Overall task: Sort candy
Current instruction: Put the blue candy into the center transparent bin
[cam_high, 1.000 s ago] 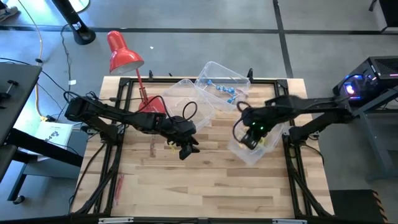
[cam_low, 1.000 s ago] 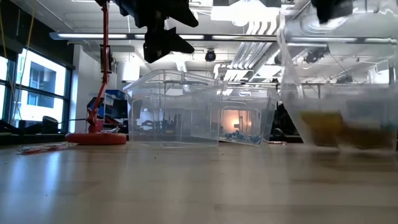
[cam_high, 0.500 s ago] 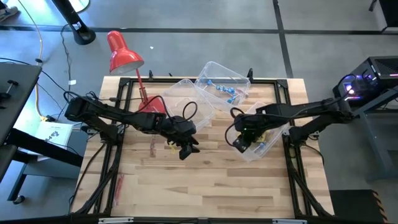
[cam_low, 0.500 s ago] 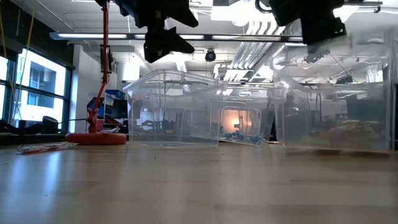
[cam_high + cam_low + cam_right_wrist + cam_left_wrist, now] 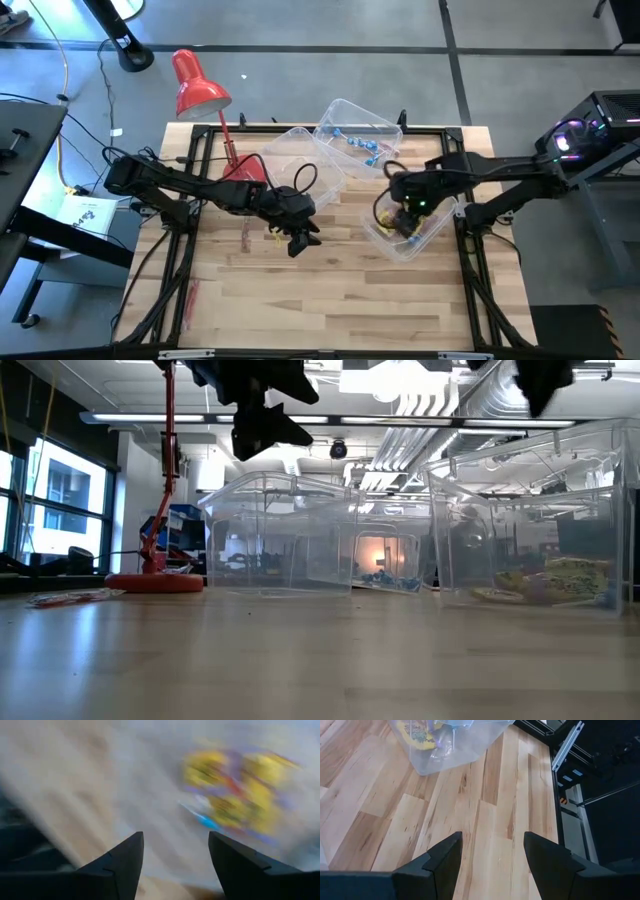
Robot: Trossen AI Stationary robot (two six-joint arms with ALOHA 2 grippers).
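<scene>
With right gripper (image 5: 403, 215) spread over the yellow candy (image 5: 412, 226) bin (image 5: 400, 247), best lift clear slowly; left gripper (image 5: 297, 243) spread, idle.

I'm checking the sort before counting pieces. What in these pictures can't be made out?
- Candy count in the near bin: the high view shows it too small, and the right hand overlaps it.
- Yellow packets in the right wrist view: blurred.
- Blue pieces in the far bin: too small to count.
- Red sticks in the low view: a flat smear at table height.
- Left hand: empty, nothing hidden.
</scene>
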